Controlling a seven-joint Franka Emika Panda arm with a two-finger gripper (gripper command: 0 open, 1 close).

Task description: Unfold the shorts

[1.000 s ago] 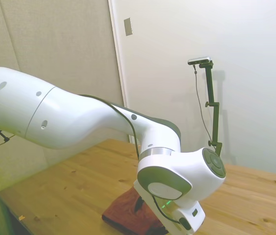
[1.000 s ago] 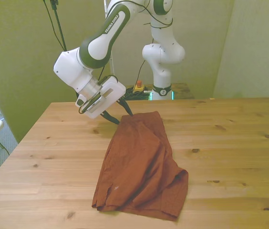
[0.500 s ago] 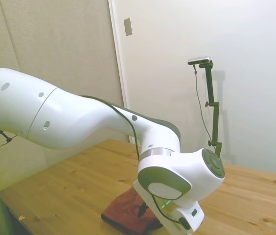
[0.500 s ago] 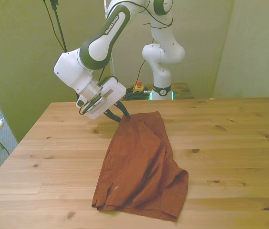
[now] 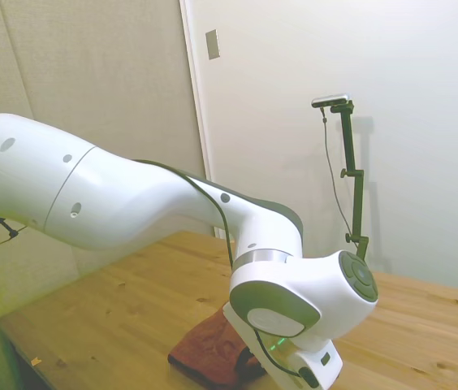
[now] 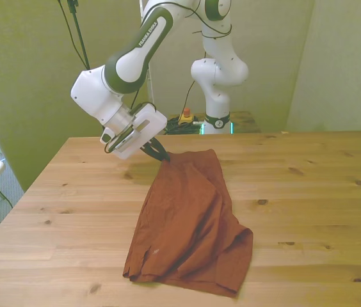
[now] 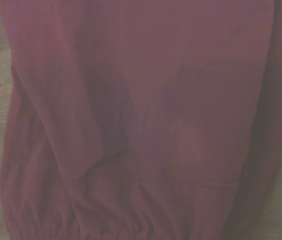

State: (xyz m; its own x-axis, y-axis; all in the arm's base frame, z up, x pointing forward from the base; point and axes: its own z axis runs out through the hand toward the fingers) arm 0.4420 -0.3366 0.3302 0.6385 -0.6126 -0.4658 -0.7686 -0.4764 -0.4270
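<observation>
The rust-red soft fabric shorts point(image 6: 190, 220) lie folded and rumpled on the light wooden bench point(image 6: 308, 192), running from its middle toward the near edge. The white arm's gripper point(image 6: 162, 155) sits at the shorts' far corner on the front view's left, its dark fingers point(image 6: 157, 151) pinched together on the fabric edge. The wrist view shows blurred red cloth point(image 7: 141, 125).

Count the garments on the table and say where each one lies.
1. The shorts lie folded near the table's middle, running from the gripper at their far corner down toward the near edge. Nothing else seems hidden beneath.
</observation>
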